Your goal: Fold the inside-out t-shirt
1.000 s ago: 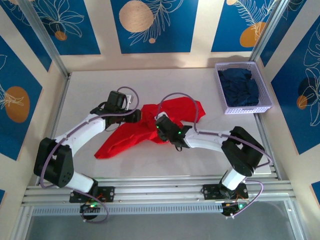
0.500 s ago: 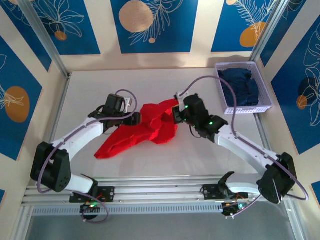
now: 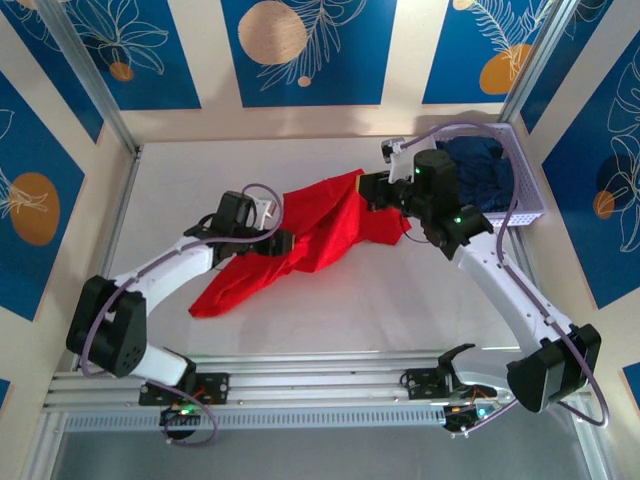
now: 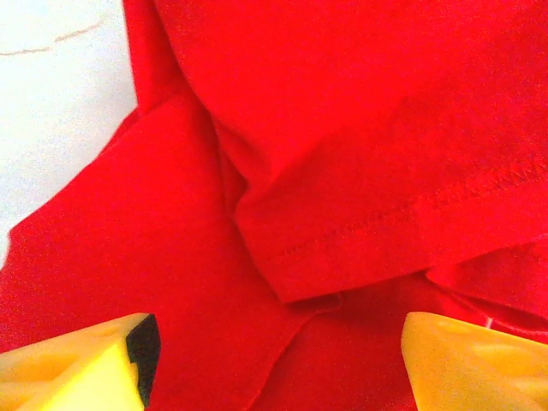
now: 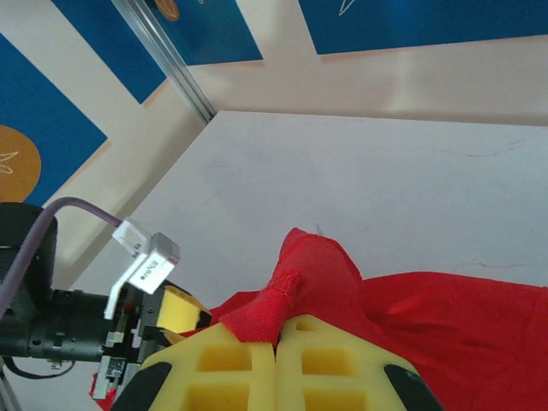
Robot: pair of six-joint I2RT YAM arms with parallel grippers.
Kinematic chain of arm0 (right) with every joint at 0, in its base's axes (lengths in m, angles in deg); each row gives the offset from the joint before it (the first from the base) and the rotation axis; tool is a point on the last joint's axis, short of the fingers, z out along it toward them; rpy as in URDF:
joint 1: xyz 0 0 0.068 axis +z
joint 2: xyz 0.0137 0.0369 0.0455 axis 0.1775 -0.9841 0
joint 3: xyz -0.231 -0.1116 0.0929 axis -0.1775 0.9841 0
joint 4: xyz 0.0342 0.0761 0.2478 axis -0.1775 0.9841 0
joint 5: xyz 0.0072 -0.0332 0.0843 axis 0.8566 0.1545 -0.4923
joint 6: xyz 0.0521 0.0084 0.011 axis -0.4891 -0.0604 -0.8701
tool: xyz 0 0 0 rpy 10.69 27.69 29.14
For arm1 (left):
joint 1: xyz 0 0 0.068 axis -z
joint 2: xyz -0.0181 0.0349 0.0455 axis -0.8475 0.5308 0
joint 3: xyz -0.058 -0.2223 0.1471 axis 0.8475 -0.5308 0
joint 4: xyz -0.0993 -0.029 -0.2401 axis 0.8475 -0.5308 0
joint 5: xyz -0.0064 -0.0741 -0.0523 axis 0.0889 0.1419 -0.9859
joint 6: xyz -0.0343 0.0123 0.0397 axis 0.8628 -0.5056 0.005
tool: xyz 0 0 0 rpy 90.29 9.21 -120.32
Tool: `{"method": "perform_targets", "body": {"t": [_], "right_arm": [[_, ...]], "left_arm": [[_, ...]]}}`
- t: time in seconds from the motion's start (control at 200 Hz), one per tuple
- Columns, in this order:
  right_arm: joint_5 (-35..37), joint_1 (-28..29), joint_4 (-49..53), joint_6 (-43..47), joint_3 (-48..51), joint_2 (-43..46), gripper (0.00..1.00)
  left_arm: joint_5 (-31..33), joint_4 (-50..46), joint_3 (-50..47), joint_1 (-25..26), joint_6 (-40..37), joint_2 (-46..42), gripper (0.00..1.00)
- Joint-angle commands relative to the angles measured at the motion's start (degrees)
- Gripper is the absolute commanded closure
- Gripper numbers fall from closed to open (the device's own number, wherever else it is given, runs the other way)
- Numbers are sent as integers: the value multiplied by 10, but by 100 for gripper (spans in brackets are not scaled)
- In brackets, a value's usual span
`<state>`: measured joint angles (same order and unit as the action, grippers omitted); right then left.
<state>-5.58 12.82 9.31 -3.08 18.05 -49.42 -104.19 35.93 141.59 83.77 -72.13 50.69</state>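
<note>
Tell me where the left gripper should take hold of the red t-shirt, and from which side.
Probably the stitched hem corner of the t-shirt, coming in at a slant from the left: it lies as a flap atop the other folds, just ahead of the open left gripper.

A white table (image 3: 300, 320) carries the red t-shirt (image 3: 330, 230) and a lavender basket (image 3: 531, 190).

1. A lavender plastic basket (image 3: 532, 185) stands at the far right corner of the white surface (image 3: 180, 180).
2. A dark navy garment (image 3: 495, 175) lies bunched inside the basket.
3. Metal rails (image 3: 320, 375) run along the surface's near edge.
4. The walls beyond the far edge carry blue panels (image 3: 300, 50) with orange circles and white leaf outlines.
</note>
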Motion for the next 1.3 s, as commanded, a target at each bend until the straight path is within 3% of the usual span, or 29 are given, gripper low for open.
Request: {"method": "perform_targets", "body": {"t": [0.0,0.26,0.43,0.59,0.965,1.11,1.29], "right_arm": [[-38,-14,-3,-25,-17,-9,100],[-50,-26,0,-25,-19,-22,100],[-67,-29,9,-21,-22,-28,100],[-78,-30,7,-24,-22,-33,100],[-87,-30,11,-23,-24,-36,100],[-88,-30,11,-23,-22,-36,100],[-91,-30,9,-24,-18,-39,100]], "left_arm": [[-26,12,35,9,-16,32,26],[-40,16,79,27,-25,62,26],[24,33,78,65,-70,-1,23],[96,11,128,116,-130,17,19],[116,-12,241,152,-160,91,11],[148,-18,268,152,-159,113,15],[131,-23,306,151,-157,142,26]]}}
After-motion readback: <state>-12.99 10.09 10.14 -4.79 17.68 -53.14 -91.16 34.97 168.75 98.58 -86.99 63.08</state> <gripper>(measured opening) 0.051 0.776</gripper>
